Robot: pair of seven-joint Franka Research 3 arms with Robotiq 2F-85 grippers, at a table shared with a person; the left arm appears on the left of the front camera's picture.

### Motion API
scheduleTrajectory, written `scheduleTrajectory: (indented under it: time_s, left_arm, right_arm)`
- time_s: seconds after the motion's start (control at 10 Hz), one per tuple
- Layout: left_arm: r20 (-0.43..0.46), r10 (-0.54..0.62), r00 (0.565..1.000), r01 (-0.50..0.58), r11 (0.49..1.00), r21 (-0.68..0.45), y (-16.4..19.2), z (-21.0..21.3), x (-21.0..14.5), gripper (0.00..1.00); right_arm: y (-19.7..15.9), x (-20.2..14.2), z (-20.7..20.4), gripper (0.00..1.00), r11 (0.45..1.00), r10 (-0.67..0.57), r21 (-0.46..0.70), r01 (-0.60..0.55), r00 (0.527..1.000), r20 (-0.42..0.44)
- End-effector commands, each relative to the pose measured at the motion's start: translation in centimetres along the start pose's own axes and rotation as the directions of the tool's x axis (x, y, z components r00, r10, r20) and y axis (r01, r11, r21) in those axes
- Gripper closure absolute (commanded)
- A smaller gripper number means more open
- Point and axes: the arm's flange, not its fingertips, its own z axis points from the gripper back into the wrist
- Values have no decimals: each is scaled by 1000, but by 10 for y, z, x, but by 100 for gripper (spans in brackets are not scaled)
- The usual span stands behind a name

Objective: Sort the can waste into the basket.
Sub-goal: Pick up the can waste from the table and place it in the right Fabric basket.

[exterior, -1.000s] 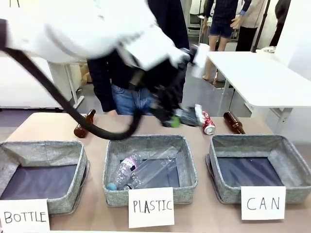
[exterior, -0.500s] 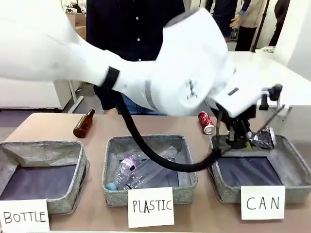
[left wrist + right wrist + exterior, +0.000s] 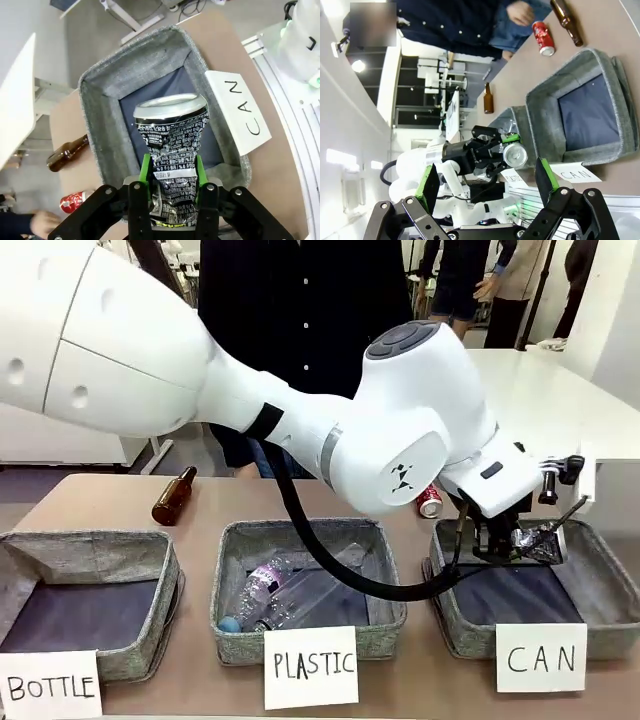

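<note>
1. Front view: the white left robot arm (image 3: pixel 400 440) reaches from 9 o'clock across the middle and ends above the grey woven-fabric rectangular basket (image 3: pixel 470 635) at 4 o'clock.
2. That basket stands behind a white card handwritten "CAN" (image 3: pixel 541 658). In the left wrist view its grey wall (image 3: pixel 145 65) and dark floor lie straight below the claw.
3. The left gripper (image 3: pixel 171 170) is clenched on a crushed silver-topped metal drink can with dark printed sides (image 3: pixel 171 125). The green pads pinch its dented lower half, and the round top juts toward 12 o'clock, over the basket floor.
4. The right gripper (image 3: pixel 486 180) is released, its fingers spread wide with nothing between them.
5. A small red drink can with white lettering (image 3: pixel 429 500) lies on the table just behind the basket's rear left corner, at 8 o'clock in the left wrist view (image 3: pixel 75 201).
</note>
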Motion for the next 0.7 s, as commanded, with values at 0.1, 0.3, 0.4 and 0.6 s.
scheduleTrajectory:
  time_s: [0.1,0.3,0.4,0.6]
  left_arm:
    - [211,67,975,-81,995,57,13,-37,-16,63]
    - [218,131,967,-149,987,67,11,-49,-15,63]
    - [182,144,973,-159,985,69,14,-51,-18,63]
    - [192,165,967,-181,981,68,16,-52,-24,5]
  right_arm:
    - [2,1,-1,0,1000,4,21,-4,1000,10]
    - [2,1,-1,0,1000,4,21,-4,1000,10]
    - [2,1,-1,0,1000,4,21,-4,1000,10]
    - [2,1,-1,0,1000,4,21,-4,1000,10]
